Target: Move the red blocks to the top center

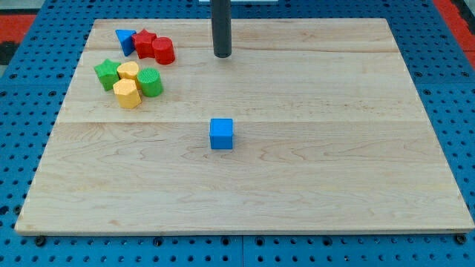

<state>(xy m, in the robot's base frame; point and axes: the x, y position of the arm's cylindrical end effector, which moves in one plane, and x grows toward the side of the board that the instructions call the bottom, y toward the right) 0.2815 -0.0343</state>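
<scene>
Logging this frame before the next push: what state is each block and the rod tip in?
red blocks: two, touching, top left, not yet at top center
blue triangle: against the reds
green star, yellow blocks, green cylinder: clustered
blue cube: alone, center
my tip: right of the reds, apart

Lighting: bright, even, diffuse overhead. Shadows: faint, short, beneath blocks. Glare: none on wooden board (297, 185). Focus: sharp centre, slight softness toward frame corners.
</scene>
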